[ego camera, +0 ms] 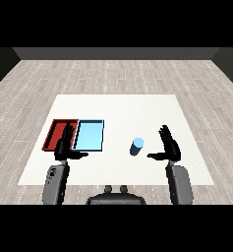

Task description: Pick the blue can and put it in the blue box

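A blue can (136, 146) stands upright on the white table (118, 110), right of centre. My right hand (169, 145) is open just to the right of the can, fingers straight and thumb pointing toward it, with a small gap between them. The light blue tray (90, 135) lies left of the can and holds nothing. My left hand (66, 143) is open over the near edge of the red tray (56, 132), its thumb reaching toward the blue tray's near left corner.
The red tray lies against the blue tray's left side. Bare table stretches behind the trays and the can, out to the far edge. Grey wood floor surrounds the table.
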Controlling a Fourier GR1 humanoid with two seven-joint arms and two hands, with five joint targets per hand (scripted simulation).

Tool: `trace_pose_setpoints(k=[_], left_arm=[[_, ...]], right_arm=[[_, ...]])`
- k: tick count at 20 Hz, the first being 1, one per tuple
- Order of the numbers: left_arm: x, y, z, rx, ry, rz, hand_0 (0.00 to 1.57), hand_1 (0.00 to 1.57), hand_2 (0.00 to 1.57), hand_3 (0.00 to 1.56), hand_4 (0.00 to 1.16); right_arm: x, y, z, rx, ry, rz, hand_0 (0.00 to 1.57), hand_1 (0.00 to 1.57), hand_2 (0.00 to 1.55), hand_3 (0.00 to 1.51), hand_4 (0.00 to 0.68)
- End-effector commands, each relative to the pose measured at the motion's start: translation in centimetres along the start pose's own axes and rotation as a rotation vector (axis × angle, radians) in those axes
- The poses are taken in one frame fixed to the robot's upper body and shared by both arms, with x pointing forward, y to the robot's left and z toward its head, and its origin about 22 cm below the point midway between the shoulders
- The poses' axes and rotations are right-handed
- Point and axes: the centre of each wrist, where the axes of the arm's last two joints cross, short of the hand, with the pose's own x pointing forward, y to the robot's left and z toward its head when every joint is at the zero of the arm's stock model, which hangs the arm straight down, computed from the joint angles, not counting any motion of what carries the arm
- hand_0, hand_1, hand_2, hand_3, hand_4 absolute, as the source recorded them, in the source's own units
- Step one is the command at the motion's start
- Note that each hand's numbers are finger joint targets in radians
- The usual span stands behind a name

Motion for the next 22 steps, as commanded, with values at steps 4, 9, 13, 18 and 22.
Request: trace_pose_setpoints(k=[4,9,13,18,22], left_arm=[[-0.2,1.1,0.0,-0.017,-0.192,0.067,0.00,0.00,0.00,0.00,0.00],[-1.0,-1.7,-1.8,-0.023,-0.187,0.065,0.00,0.00,0.00,0.00,0.00],[-2.4,1.6,-0.4,-0.009,-0.181,0.060,0.00,0.00,0.00,0.00,0.00],[-0.3,1.2,0.5,-0.005,-0.193,0.062,0.00,0.00,0.00,0.00,0.00],[2.0,0.5,0.0,-0.008,-0.202,0.061,0.00,0.00,0.00,0.00,0.00]], right_arm=[[0.0,-0.3,0.5,0.063,-0.097,-0.087,0.00,0.00,0.00,0.00,0.000],[1.3,-0.8,0.5,0.059,-0.099,-0.101,0.00,0.00,0.00,0.00,0.000],[-1.3,-0.7,0.3,0.062,-0.079,-0.106,0.00,0.00,0.00,0.00,0.000],[0.6,-0.9,-0.4,0.090,-0.069,-0.138,0.00,0.00,0.00,0.00,0.000],[-0.3,1.4,-0.5,0.065,-0.084,-0.161,0.00,0.00,0.00,0.00,0.000]])
